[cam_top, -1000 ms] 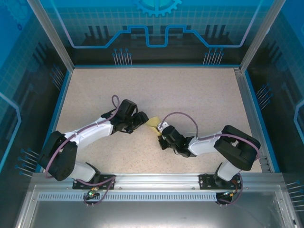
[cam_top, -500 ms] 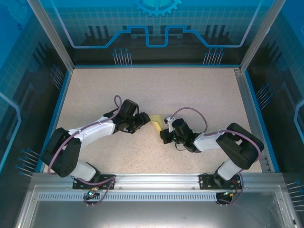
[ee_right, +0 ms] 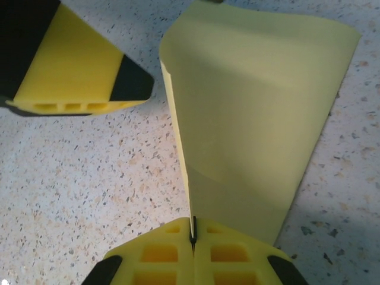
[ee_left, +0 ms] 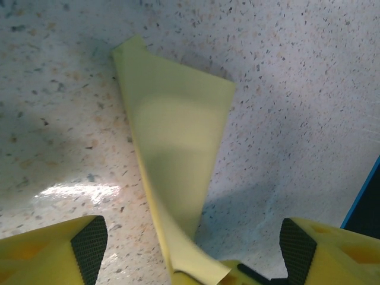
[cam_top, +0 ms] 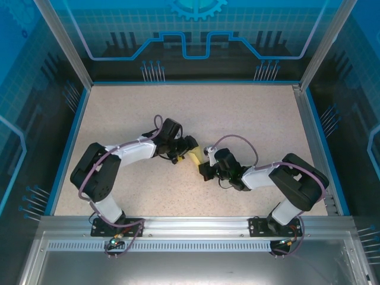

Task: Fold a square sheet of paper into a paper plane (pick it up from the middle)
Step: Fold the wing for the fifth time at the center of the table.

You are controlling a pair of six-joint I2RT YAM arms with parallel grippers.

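The sheet of paper is folded into a narrow yellow wedge, the paper plane (cam_top: 194,155), standing on edge on the speckled table between both grippers. In the right wrist view my right gripper (ee_right: 193,234) is shut on the plane (ee_right: 255,119) at its folded edge, and one yellow finger (ee_right: 77,65) of the left gripper sits at the upper left. In the left wrist view the plane (ee_left: 178,148) runs up from between my left gripper's (ee_left: 193,249) open jaws, whose pads stand clear of it on both sides. From above, the left gripper (cam_top: 187,149) meets the right gripper (cam_top: 202,164) at the paper.
The speckled tabletop (cam_top: 249,113) stretches bare to the back and both sides. A blue rim (cam_top: 77,124) borders it on the left, and a metal rail (cam_top: 196,224) with both arm bases runs along the front. The blue edge (ee_left: 365,196) shows at the right of the left wrist view.
My left arm has swung right until its gripper straddles the paper, and its jaws have widened. The right gripper has stayed almost in place at the paper.
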